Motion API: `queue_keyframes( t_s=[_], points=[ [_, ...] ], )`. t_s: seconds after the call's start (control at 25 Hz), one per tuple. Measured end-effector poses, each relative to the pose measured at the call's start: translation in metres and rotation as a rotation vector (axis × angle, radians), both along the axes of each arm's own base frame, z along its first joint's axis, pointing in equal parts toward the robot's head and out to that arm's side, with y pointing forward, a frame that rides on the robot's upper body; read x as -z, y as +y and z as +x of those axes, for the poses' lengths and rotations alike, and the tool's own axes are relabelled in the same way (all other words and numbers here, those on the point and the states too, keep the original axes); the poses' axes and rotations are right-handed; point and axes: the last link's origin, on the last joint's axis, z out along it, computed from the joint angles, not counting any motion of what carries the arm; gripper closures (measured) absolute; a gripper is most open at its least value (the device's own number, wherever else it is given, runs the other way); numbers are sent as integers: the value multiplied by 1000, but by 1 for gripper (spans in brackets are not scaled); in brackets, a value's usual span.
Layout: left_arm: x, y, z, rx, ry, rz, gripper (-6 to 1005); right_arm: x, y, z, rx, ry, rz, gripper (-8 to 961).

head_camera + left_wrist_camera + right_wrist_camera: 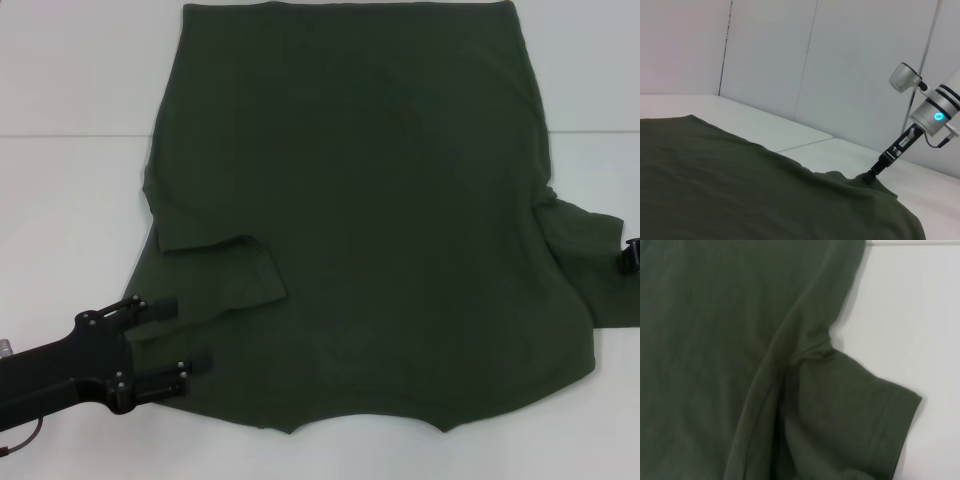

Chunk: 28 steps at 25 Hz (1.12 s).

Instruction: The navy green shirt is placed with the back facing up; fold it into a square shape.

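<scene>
Left gripper (170, 345): matte black housing ending in two slim black fingers (155, 304), each fastened with small silver screws; a thin dark cable loops beneath the arm. Right gripper (871, 175): narrow black finger assembly bearing a small white label, mounted on a silver-white wrist with black bands, a glowing cyan indicator and a grey cylindrical camera.

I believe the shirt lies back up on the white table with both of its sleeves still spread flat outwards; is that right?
Not quite. In the head view only one sleeve, on the robot's right by the right hand, is spread outwards. The other sleeve is already folded in over the navy green shirt, just above the left hand, whose fingers are open. The shirt does lie on the white table, plain side up.
</scene>
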Motion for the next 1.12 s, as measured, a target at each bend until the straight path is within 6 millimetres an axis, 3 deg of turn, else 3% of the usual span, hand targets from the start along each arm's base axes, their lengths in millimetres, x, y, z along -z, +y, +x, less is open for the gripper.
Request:
queue_keyframes(
  t_s=[0.4,0.96,1.12],
  points=[
    [-1,0,-1,-2,0,4,136,-8,0,2,5,9,35,898],
    [-3,2,1,2,-6,4,136,-59,-12,29,65,47,204,913],
    [-4,2,1,3,-4,5,136,-64,-10,27,48,47,216,913]
  ],
)
